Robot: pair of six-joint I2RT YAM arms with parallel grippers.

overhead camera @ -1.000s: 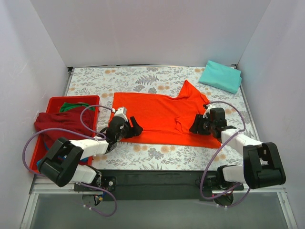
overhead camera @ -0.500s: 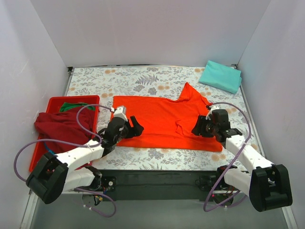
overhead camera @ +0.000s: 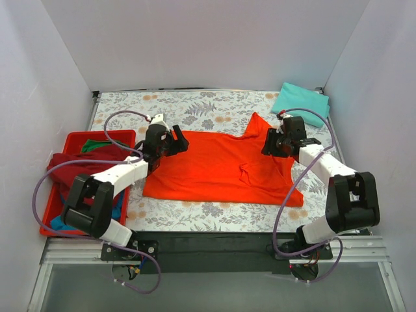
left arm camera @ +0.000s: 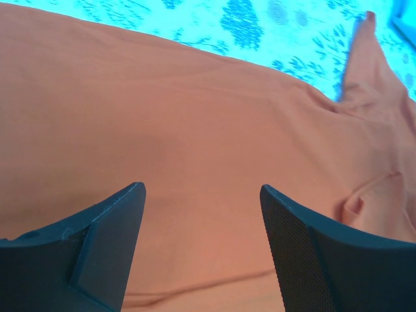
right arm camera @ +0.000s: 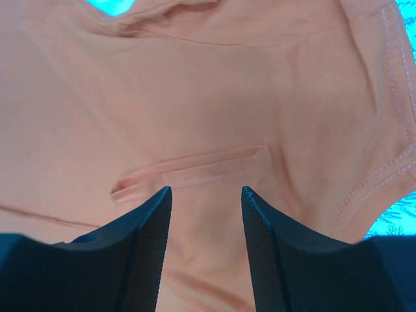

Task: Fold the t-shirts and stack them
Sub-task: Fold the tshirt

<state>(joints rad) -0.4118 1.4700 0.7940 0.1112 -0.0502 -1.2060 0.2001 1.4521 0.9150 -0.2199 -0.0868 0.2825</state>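
- Step in hand: the first fold of the orange-red t-shirt is being prepared. The shirt is lying spread out near the middle of the desk, not yet folded into a compact shape.
- The left fingers are hovering over the shirt's far-left corner. They are spread apart, with nothing between them.
- The right fingers are hovering over the far-right area of the shirt, near the sleeve. They too are released, and only flat cloth is showing in the gap.
- Next move, as a judgement: each pair of fingers needs to come down onto an edge or corner, pinch a single layer, and carry it across in step with the other pair, so that the fold stays straight.
- The raised sleeve and a small ridge of cloth under the right wrist camera are likely to bunch unless smoothed first.
- The mint-teal t-shirt is lying folded at the far-right corner of the desk, close to the right gripper; it appears to be the stacking place.
- The red tray at the left is holding a maroon t-shirt that is spilling over its edge, plus green and blue cloth.
- Nothing is blocking the fold path.
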